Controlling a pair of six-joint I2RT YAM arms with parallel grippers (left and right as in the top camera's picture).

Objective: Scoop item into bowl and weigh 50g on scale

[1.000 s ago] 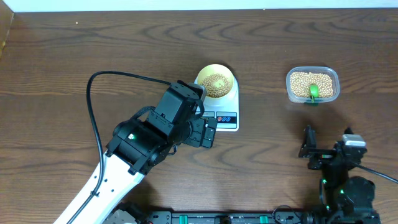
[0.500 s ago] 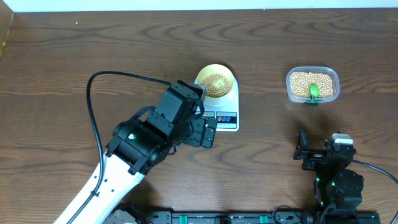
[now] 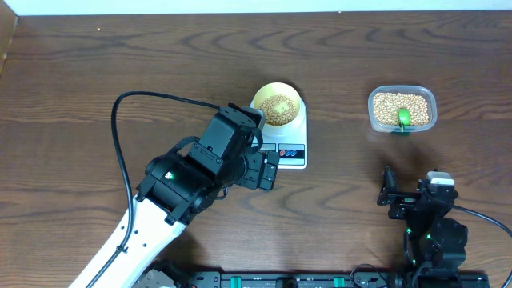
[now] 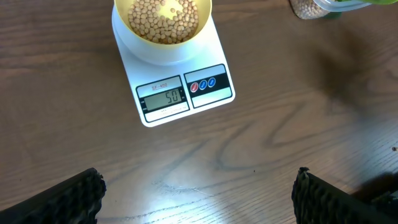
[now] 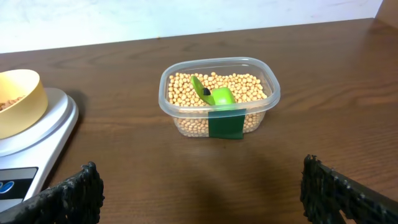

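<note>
Left wrist, left hand (image 4: 196, 200) wide open, empty, right hand (image 5: 200, 194) likewise

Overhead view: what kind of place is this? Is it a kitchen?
Probably a robot test bench, not a kitchen: two robot arms, left and right, sit at a wooden table with a white kitchen scale, a yellow bowl of beans and a clear tub holding a green scoop.

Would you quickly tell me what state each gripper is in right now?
Left gripper: open, holding nothing.
Right gripper: open, holding nothing.
</note>
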